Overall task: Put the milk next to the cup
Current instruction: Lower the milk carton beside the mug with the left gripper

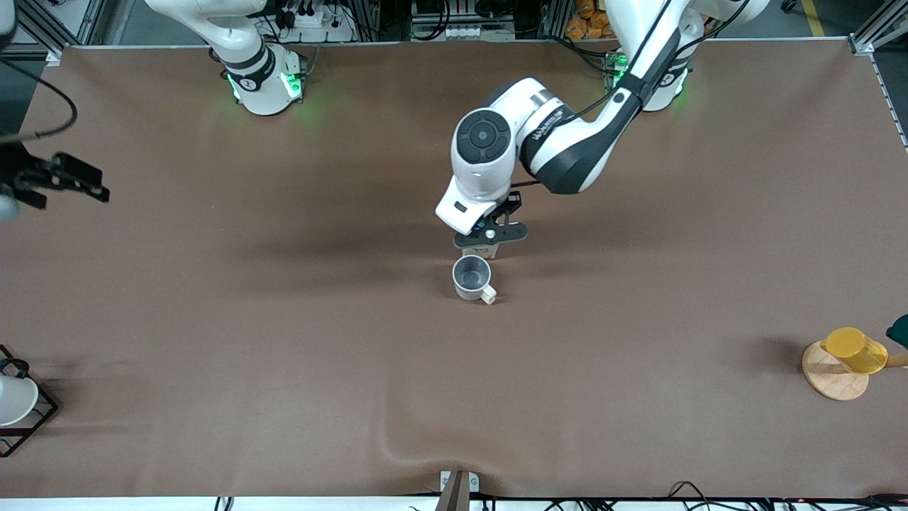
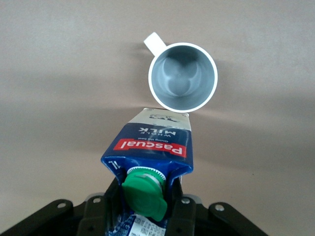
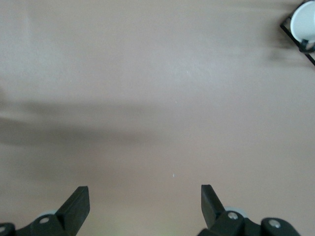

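While the left gripper (image 2: 142, 209) grips the milk (image 2: 150, 152) at its capped top, we see the carton just beside the cup (image 1: 472, 277), mid-table. The right gripper (image 3: 145, 204) waits, fingers spread, over the right arm's table edge.

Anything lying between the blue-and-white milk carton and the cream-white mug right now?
Nothing: the left wrist view shows the milk carton, in the left gripper, right beside the mug.

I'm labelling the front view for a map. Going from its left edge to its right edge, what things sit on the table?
White object in the black wire rack → cup, with the milk held just beside it by the left end effector → yellow cup on the wooden disc.
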Controlling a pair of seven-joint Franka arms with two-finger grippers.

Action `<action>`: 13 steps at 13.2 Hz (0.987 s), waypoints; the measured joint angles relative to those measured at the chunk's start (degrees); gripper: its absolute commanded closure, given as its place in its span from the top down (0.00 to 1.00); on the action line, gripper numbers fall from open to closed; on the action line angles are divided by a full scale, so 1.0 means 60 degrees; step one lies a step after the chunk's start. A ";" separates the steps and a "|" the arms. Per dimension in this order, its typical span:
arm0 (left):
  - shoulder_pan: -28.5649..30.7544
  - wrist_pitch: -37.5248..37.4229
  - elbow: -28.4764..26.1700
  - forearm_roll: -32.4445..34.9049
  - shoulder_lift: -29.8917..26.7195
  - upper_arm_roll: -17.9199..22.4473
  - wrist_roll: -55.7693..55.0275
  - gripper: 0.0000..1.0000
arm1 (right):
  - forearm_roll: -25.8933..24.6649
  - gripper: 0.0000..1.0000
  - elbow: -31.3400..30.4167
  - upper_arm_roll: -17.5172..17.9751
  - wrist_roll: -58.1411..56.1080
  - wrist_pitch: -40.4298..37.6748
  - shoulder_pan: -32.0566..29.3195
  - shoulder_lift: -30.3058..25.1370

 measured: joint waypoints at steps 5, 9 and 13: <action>-0.0158 0.0042 0.0278 0.0115 0.0258 0.0029 0.0006 0.39 | -0.0039 1.00 0.0005 -0.0005 0.0067 -0.0414 -0.0382 -0.0339; -0.0146 0.0049 0.0344 0.0197 0.0341 0.0069 0.0065 0.42 | -0.0004 1.00 0.0033 0.0151 0.1171 -0.0688 -0.0401 -0.0362; -0.0145 0.0172 0.0346 0.0201 0.0471 0.0108 0.0065 1.00 | 0.0231 1.00 0.0031 0.0183 0.1336 -0.0711 -0.0401 -0.0362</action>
